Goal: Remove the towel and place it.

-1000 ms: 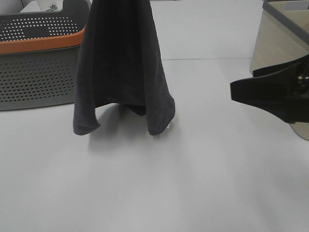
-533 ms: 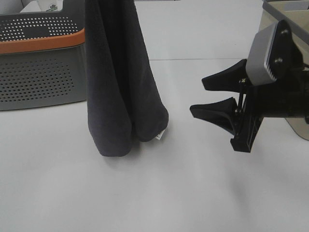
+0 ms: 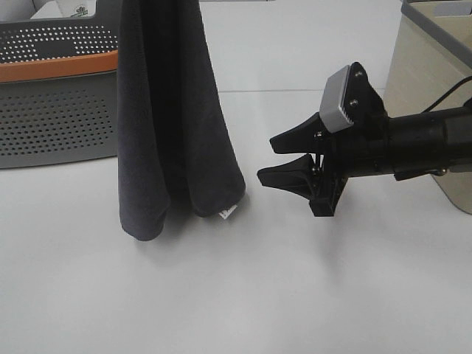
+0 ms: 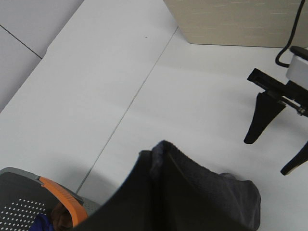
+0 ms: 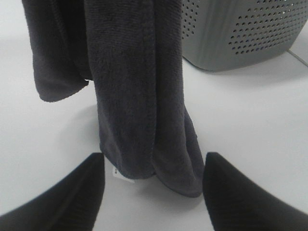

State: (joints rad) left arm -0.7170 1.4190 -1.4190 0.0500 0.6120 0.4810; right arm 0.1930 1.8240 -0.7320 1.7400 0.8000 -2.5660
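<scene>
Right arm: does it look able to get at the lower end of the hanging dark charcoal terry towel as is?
Probably yes. The right gripper is open and points at the lower end of the dark charcoal terry towel, with only bare white table between them.

The towel (image 3: 173, 125) is matt, fuzzy terry cloth; the perforated basket (image 3: 59, 125) smooth plastic.

towel (image 3: 169, 133): 1 | basket (image 3: 59, 118): 1 | bin (image 3: 428, 66): 1 | end effector (image 3: 266, 159): 1
</scene>
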